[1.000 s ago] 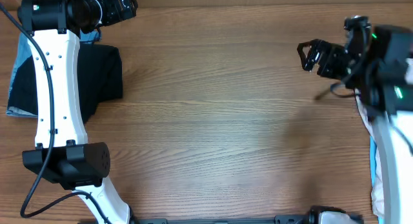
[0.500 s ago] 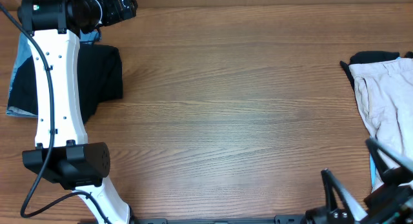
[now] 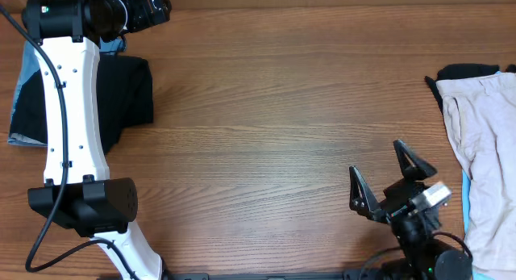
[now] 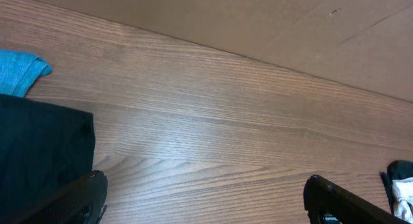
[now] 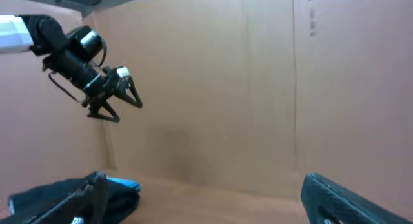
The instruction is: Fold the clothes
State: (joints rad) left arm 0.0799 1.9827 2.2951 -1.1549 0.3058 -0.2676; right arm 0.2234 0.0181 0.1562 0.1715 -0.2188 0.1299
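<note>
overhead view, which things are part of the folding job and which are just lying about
Folding job: black garment, denim piece, beige garment.

Just there: table, cardboard wall.

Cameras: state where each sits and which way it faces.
Overhead: above the table, looking straight down; left arm and right gripper show.
Left wrist: raised, facing down at the table at a slant; left fingertips at bottom.
Right wrist: raised, facing the raised left gripper; right fingertips at bottom.
Shared: the black garment shows in all three.
</note>
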